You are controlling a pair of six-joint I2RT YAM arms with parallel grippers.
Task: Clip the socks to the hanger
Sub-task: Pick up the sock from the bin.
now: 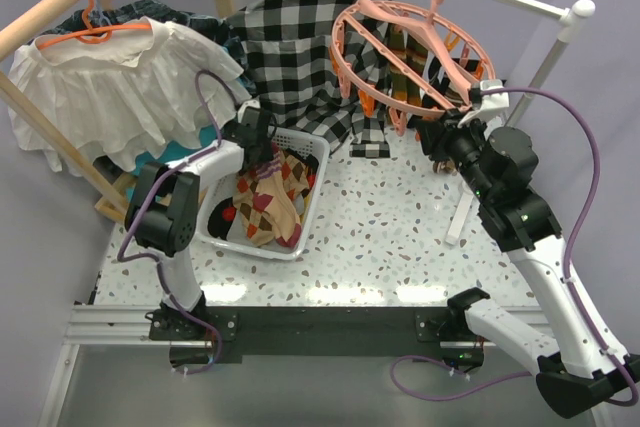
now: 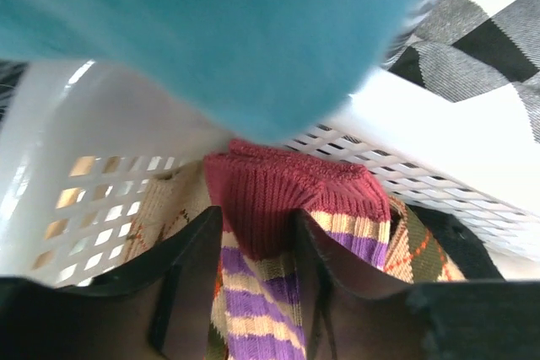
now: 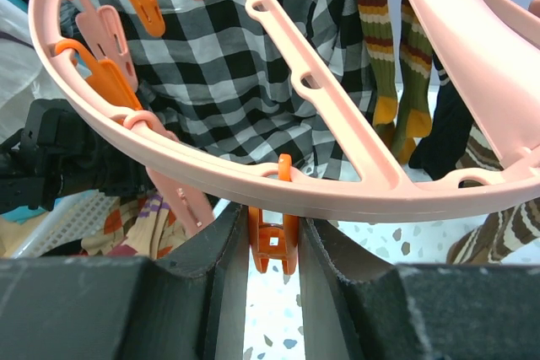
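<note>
While over the basket [image 1: 305, 140], left pincer [image 2: 257, 225] closing on striped sock [image 2: 287, 187]; right pincer [image 3: 270, 218] tight on orange peg [image 3: 272, 250] under hanger [image 3: 405, 196].

Tabletop [image 1: 400, 237]: white w/ grey & dark speckles, glossy, glare along near side. White mesh basket [image 1: 312, 159] sits on left half toward the rear, skewed vs. table edge. Slim white strip [image 1: 459, 219] lies flat on right half, tilted, well apart from basket. At the back, centre: lower flap of b&w checked shirt [image 1: 372, 139] comes down to the surface. It looks to be touching, can't tell for sure. Wooden frame foot [image 1: 112, 202] at left edge near basket; on the top or just off it, can't tell. Near edge: black plate [image 1: 320, 332] on alu rail [image 1: 105, 322], w/ both arm bases [image 1: 180, 322] bolted there.
</note>
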